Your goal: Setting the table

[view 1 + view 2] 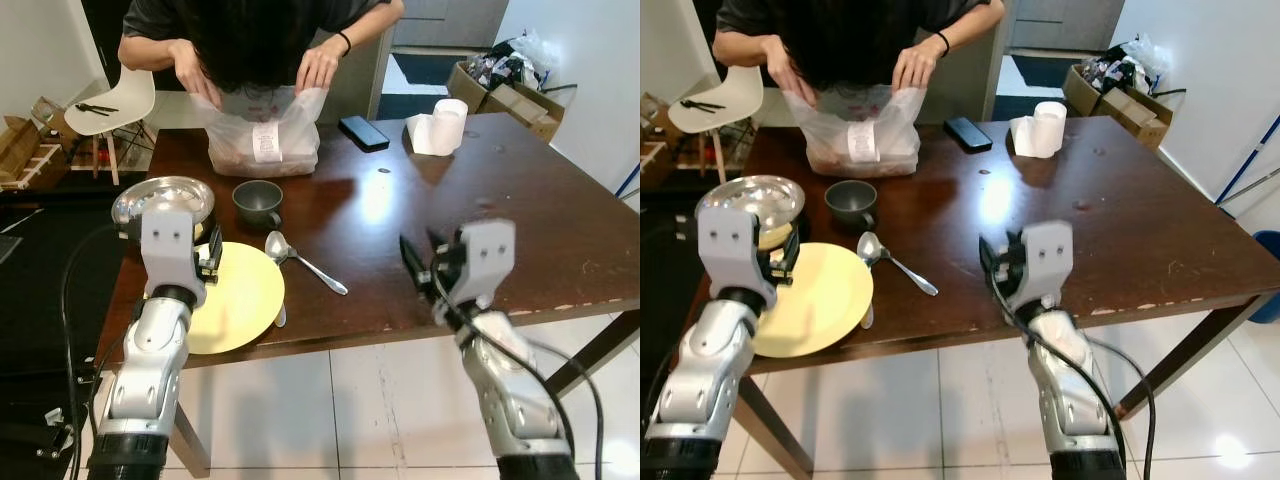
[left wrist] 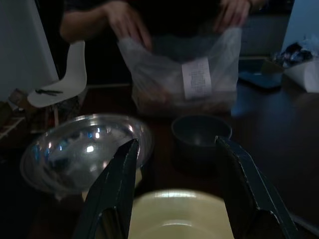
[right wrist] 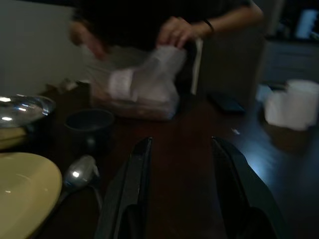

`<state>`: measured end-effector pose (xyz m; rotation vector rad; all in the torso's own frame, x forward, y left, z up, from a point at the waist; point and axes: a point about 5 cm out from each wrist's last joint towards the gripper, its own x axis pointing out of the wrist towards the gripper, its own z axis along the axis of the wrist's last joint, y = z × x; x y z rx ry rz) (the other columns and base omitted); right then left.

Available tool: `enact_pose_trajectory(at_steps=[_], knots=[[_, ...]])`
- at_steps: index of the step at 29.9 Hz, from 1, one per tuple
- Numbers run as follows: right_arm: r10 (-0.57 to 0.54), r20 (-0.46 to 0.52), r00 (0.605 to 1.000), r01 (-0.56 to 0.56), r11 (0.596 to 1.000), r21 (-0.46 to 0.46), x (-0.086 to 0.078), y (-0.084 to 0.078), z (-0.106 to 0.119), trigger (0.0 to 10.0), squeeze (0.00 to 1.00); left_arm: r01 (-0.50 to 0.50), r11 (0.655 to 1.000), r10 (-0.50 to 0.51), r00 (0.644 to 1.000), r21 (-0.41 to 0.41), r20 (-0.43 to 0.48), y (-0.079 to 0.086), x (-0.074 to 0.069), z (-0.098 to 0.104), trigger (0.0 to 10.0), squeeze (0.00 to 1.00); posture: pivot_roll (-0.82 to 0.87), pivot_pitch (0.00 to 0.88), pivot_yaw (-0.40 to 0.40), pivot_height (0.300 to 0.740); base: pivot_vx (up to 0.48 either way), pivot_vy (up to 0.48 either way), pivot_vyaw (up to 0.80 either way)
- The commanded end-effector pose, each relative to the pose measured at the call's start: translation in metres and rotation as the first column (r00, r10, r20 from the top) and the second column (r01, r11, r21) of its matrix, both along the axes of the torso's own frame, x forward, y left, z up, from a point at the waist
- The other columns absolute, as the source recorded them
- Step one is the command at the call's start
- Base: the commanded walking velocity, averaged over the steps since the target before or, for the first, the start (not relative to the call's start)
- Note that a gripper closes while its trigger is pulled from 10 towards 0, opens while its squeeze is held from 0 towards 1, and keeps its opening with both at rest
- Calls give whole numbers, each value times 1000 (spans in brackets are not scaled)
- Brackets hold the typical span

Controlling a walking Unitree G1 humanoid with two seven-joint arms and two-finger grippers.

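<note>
While I stand at the near edge of the dark wooden surface (image 1: 520,190), my left gripper (image 2: 174,199) hovers over the yellow plate (image 1: 240,295), fingers spread and empty. My right gripper (image 3: 182,199) hangs parted and empty above bare wood. A steel bowl (image 1: 165,200) and a dark cup (image 1: 258,203) sit just beyond the plate, a spoon (image 1: 300,262) beside it. Across from me a person's hands (image 1: 318,68) hold a plastic bag (image 1: 262,140). A phone (image 1: 363,132) and paper roll (image 1: 440,127) lie farther off. Pale floor tiles (image 1: 360,410), a white chair (image 1: 115,100) and cardboard boxes (image 1: 510,95) surround us.
</note>
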<state>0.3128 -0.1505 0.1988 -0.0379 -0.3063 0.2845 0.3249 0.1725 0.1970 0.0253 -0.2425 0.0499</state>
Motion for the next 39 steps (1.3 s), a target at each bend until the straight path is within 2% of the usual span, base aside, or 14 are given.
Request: enact_pose_trajectory(at_steps=[1,16,39], knots=[[22,-9,1000,-22,1000,-13,-2,3,-4,10000,0,-16,1000,16,1000,-12,-8,3,0,0,10000,0,-63,0,49,740,0,0,0],[46,6,999,-46,999,-27,1,7,3,10000,0,-17,1000,17,1000,-10,-19,4,0,-3,10000,0,-65,0,47,740,0,0,0],[41,5,999,-40,999,-34,3,3,5,10000,0,-9,1000,8,1000,-17,-20,0,1,-5,10000,0,-79,0,39,740,0,0,0]])
